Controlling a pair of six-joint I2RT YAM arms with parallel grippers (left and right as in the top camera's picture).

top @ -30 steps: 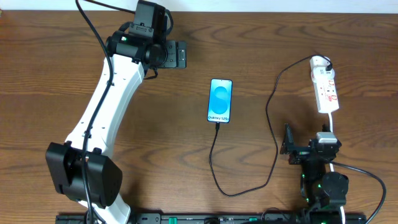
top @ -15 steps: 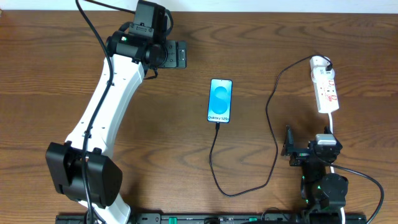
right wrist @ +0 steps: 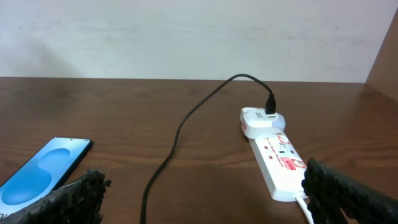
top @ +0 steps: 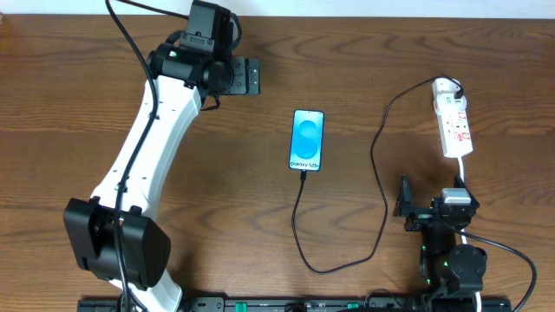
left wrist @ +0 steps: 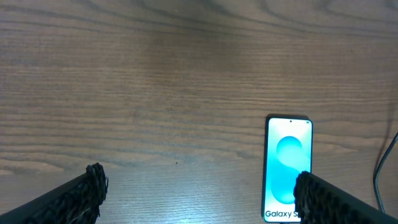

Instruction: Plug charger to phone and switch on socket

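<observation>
Dark brown wood grain covers the table [top: 416, 52] where we see everything laid out. The left gripper [left wrist: 199, 186] has its fingers spread wide, with bare wood and part of the phone showing between them. The phone [left wrist: 288, 168] lies flat ahead of it, toward the right side of its view. The screen faces up and is lit blue, and the near corner is hidden behind the finger on that side. From overhead we see this gripper clearly apart from the phone, up near the table's far edge.

The right gripper [right wrist: 205, 186] is also spread wide and grips nothing. The phone lies ahead of it to its left. The socket [right wrist: 280, 163] lies ahead to its right, a white strip pointing away from the gripper, with its near end just beyond the finger on that side.

The charger [right wrist: 178, 132] runs between the two. Its black connector sits in a white adapter [right wrist: 260, 121] at the socket's far end. The cable arcs up and then comes back toward the gripper, nearer the finger on its left. From overhead we follow it looping near the table's front edge and up to the phone's lower edge, where its tip meets the phone. We cannot tell whether the tip is fully seated, nor how the socket's switches stand.
</observation>
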